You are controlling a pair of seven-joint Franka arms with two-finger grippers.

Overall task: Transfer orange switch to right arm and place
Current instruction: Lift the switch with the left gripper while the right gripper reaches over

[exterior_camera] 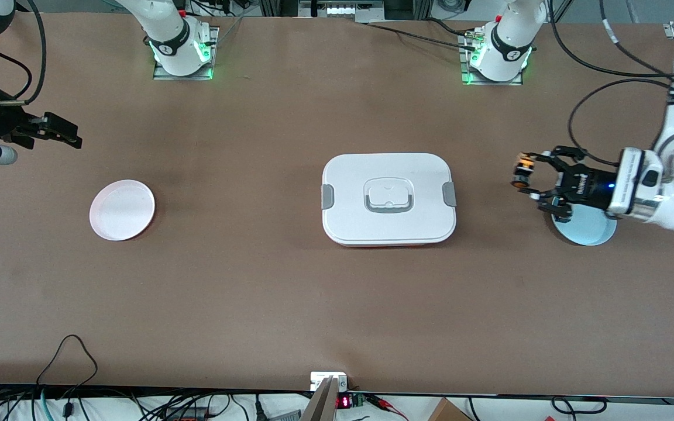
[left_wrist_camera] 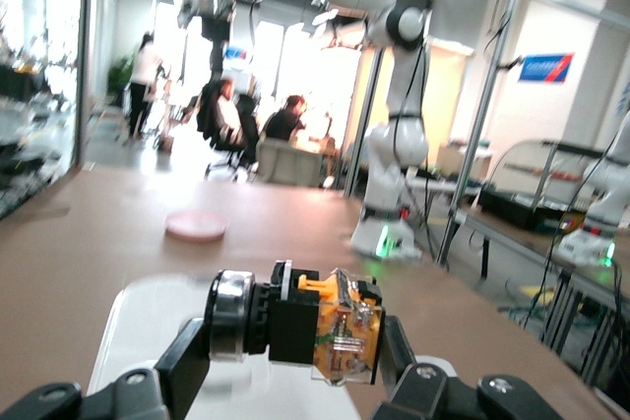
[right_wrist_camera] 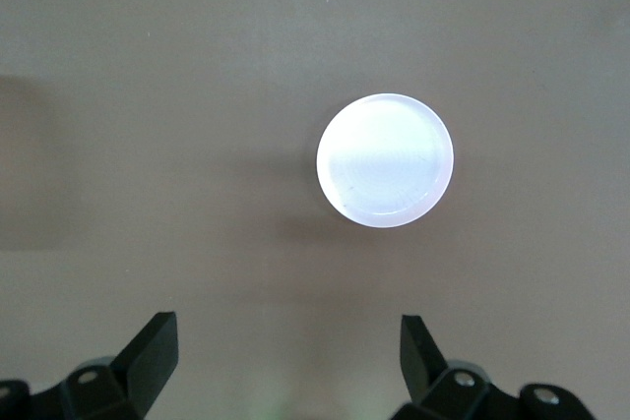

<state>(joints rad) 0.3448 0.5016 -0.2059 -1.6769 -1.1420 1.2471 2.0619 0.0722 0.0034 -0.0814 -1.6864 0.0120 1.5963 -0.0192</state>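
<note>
Left gripper [exterior_camera: 525, 175] held level in the air well above the blue plate [exterior_camera: 591, 231], jaws clamped on the orange switch [exterior_camera: 523, 172]. Right gripper [right_wrist_camera: 285, 356] waits high over the pink plate [right_wrist_camera: 385, 160], fingers spread wide, nothing held.

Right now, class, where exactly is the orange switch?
The orange switch is gripped in the left gripper, up in the air beside the light blue plate, toward the left arm's end.

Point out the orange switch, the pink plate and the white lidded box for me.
orange switch [left_wrist_camera: 325, 327]: left wrist view, on its black body.
pink plate [exterior_camera: 121, 210]: front view, its bare centre.
white lidded box [exterior_camera: 348, 175]: front view, bare lid surface.
</note>
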